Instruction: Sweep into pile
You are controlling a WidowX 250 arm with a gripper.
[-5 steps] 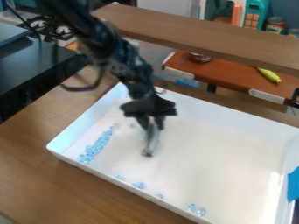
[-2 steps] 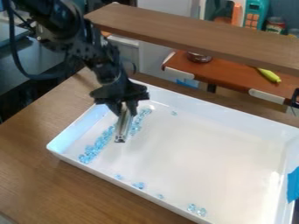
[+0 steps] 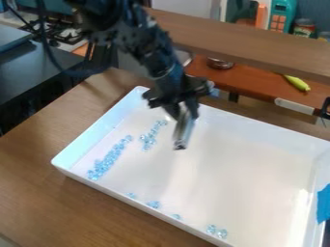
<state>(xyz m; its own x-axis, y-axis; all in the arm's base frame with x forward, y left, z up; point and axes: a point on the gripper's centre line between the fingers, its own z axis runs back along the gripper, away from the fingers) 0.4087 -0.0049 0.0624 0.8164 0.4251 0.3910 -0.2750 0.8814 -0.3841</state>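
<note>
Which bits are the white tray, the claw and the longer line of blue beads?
Tray (image 3: pixel 245 169): camera view, on its bare floor.
Claw (image 3: pixel 185 116): camera view, midway between its fingertips.
Longer bead line (image 3: pixel 111 157): camera view, about halfway along it.

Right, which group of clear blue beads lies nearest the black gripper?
The short cluster, between the longer strip and the gripper with its silver tool; the loose beads lie farther off, by the white tray's near wall.
</note>
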